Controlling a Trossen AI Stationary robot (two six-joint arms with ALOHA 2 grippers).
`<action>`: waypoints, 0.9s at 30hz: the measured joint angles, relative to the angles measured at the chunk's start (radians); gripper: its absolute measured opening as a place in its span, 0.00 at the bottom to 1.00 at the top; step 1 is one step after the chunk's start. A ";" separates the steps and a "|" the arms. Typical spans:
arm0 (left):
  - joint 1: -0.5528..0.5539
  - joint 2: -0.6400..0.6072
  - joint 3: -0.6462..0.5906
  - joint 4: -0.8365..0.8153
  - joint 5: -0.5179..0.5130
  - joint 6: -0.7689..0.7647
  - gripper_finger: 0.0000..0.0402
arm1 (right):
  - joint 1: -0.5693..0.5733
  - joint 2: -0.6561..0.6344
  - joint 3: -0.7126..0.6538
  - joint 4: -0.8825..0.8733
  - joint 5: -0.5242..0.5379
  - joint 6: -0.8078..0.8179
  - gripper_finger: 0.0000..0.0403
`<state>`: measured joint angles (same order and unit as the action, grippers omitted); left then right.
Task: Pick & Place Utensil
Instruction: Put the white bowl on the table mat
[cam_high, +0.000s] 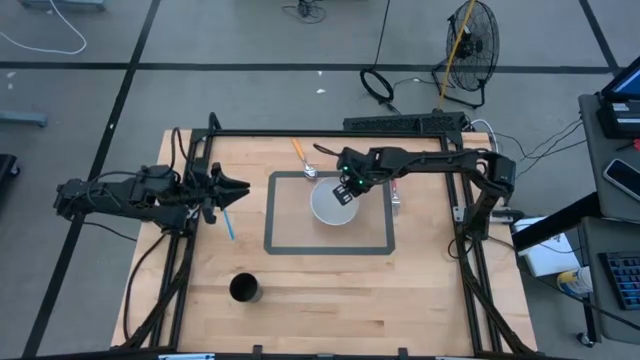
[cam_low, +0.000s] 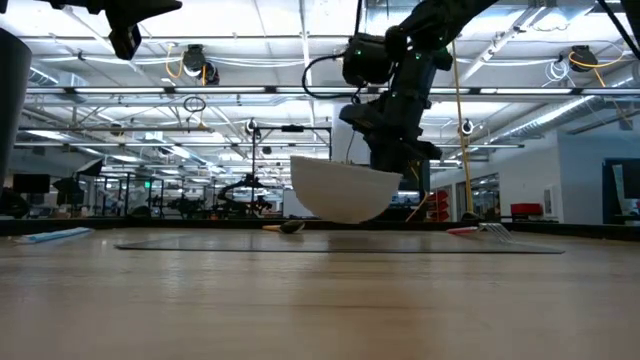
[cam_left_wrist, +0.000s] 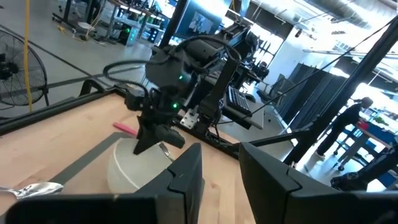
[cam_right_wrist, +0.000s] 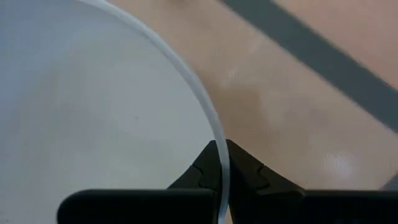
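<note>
A white bowl (cam_high: 328, 205) (cam_low: 335, 192) sits over a grey-taped rectangle (cam_high: 275, 215) at mid-table, with my right gripper (cam_high: 348, 192) (cam_right_wrist: 222, 165) shut on its rim. An orange-handled spoon (cam_high: 303, 158) lies at the rectangle's far edge. A pink-handled fork (cam_high: 396, 195) lies to the rectangle's right. A blue utensil (cam_high: 228, 220) lies to its left. My left gripper (cam_high: 236, 187) (cam_left_wrist: 221, 180) hovers open above the table near the blue utensil's far end, touching nothing. My right gripper pinches the bowl's rim (cam_right_wrist: 219, 149) on the side toward the table's right, one finger inside the bowl and one outside. The fingers come from above, pointing down. In the low view the bowl hangs slightly tilted, just clear of the table.
A black cup (cam_high: 245, 289) stands near the table's near-left area. A black frame rail (cam_high: 330, 134) runs along the far edge, and rails flank both sides. Bare wood lies open in the near half of the table.
</note>
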<state>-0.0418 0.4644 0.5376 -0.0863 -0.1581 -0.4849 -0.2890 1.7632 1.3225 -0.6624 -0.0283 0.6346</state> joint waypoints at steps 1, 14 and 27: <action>0.000 0.000 0.000 0.000 0.000 0.000 0.28 | 0.001 0.005 -0.001 -0.007 -0.006 0.000 0.00; 0.000 0.000 -0.001 0.000 0.000 -0.009 0.28 | 0.002 0.041 -0.001 0.007 -0.047 -0.001 0.01; 0.000 0.000 -0.001 0.000 0.001 -0.014 0.28 | 0.002 0.041 -0.001 0.005 -0.051 -0.050 0.02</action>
<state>-0.0418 0.4644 0.5369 -0.0868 -0.1574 -0.4992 -0.2867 1.8038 1.3220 -0.6579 -0.0792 0.5841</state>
